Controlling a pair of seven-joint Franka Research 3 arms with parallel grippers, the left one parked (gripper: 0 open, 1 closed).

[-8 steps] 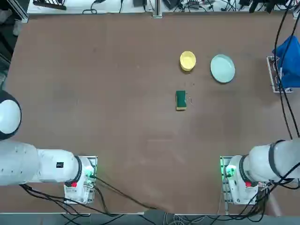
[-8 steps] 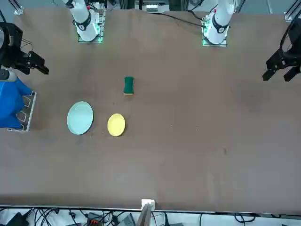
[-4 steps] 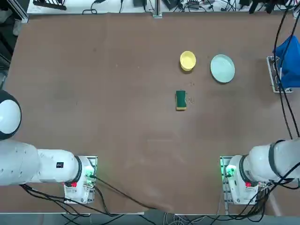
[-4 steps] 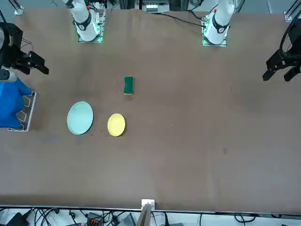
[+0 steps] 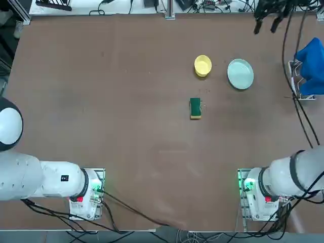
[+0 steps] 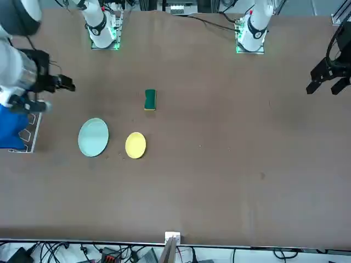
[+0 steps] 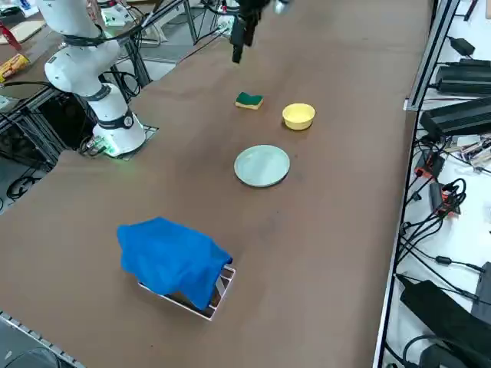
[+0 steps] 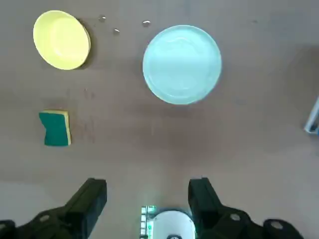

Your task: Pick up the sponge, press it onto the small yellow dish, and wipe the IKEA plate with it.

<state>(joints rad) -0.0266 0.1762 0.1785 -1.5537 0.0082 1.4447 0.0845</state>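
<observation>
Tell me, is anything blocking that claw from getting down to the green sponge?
Nothing visible is. The right gripper hangs open, high over the table, with nothing in it. The sponge lies alone on bare table, apart from the yellow dish and the pale plate. A blue cloth sits far off on a rack.

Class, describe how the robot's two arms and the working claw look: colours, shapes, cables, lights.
Both arms are rounded, glossy white tubes. The right arm and left arm rise from bases glowing green with red details, trailing black cables. The right claw has two dark, blocky fingers; a black cable runs up to it.
</observation>
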